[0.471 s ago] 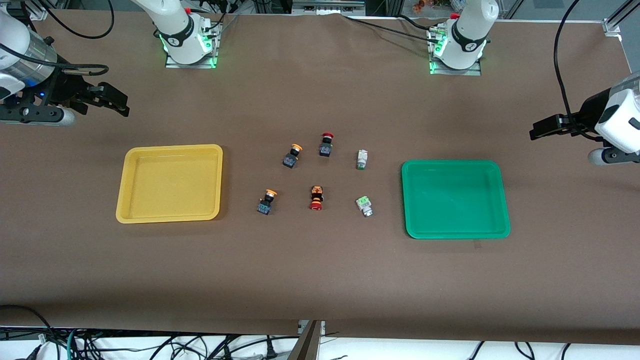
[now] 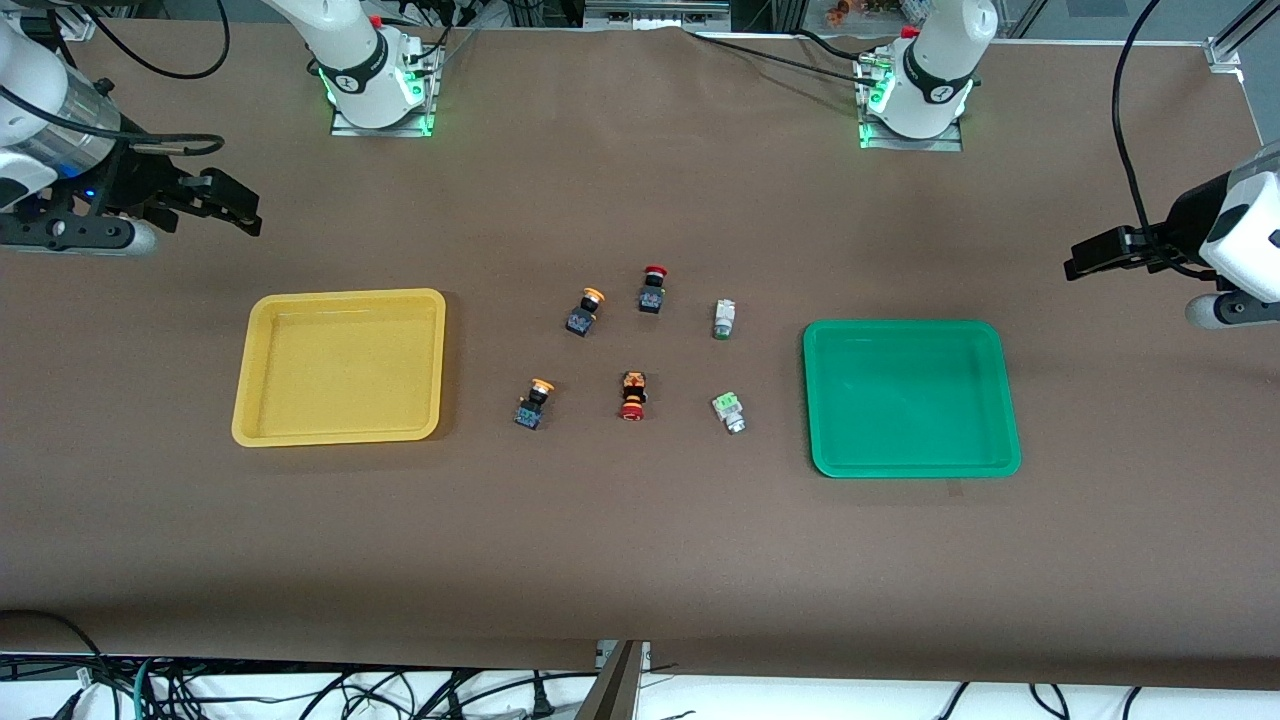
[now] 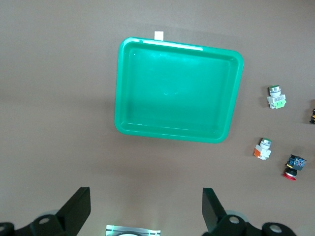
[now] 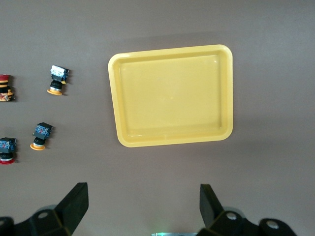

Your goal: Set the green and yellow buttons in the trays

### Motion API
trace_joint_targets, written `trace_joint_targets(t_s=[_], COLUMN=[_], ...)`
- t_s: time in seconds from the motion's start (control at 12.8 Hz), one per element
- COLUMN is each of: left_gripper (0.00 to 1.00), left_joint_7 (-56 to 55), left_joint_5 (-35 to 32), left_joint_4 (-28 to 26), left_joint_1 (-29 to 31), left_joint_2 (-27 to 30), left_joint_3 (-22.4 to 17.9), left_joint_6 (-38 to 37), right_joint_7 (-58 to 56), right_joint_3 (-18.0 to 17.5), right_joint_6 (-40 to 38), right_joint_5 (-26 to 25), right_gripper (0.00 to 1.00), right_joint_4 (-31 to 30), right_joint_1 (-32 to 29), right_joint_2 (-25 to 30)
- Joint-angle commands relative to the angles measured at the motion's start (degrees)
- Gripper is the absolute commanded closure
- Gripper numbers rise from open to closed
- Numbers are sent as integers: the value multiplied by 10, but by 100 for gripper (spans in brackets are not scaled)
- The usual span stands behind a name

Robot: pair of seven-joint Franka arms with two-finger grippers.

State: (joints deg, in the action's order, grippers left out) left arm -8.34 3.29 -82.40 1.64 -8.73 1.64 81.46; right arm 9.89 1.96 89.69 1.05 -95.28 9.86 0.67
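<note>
Two yellow buttons (image 2: 585, 311) (image 2: 533, 403) and two green buttons (image 2: 724, 319) (image 2: 730, 411) lie on the table between the yellow tray (image 2: 340, 365) and the green tray (image 2: 910, 400). Both trays hold nothing. My right gripper (image 2: 240, 205) is open and empty, up in the air over the table past the yellow tray (image 4: 170, 93). My left gripper (image 2: 1075, 262) is open and empty, in the air over the table past the green tray (image 3: 177, 88). The right wrist view shows the yellow buttons (image 4: 56, 78) (image 4: 39, 135). The left wrist view shows the green buttons (image 3: 275, 97) (image 3: 263, 148).
A red-capped switch with a black body (image 2: 652, 288) and a red-capped switch with an orange body (image 2: 632, 395) lie among the buttons in the middle. The arm bases (image 2: 375, 85) (image 2: 915, 95) stand at the table's edge farthest from the front camera.
Both grippers have barely moved in the front view. Nothing on the table has moved.
</note>
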Motion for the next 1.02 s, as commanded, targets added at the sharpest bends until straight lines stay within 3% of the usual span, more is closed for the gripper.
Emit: trace_joint_targets(t_s=[0.0,0.31,0.55,0.71,0.94], left_gripper=[0,0,0,0,0], left_joint_7=[10,10,1,-56,-169], left_joint_5=[-8,-5,7,22,29], left_joint_4=[21,22,24,24,24], left_joint_1=[1,1,-15,-53,-124], left_joint_2=[-11,-17,-61,-98,-159], left_joint_3=[1,1,12,15,15], left_joint_6=[-6,-4,4,53,138], right_joint_7=[6,146,286,334,397], right_joint_3=[-6,-6,-6,-6,-7], right_joint_6=[34,190,329,392,424], right_joint_5=[4,32,32,31,37], right_gripper=[0,0,0,0,0], right_joint_4=[12,30,118,144,144], right_joint_1=[16,61,116,144,165], right_joint_2=[-57,-214,-383,-442,-473])
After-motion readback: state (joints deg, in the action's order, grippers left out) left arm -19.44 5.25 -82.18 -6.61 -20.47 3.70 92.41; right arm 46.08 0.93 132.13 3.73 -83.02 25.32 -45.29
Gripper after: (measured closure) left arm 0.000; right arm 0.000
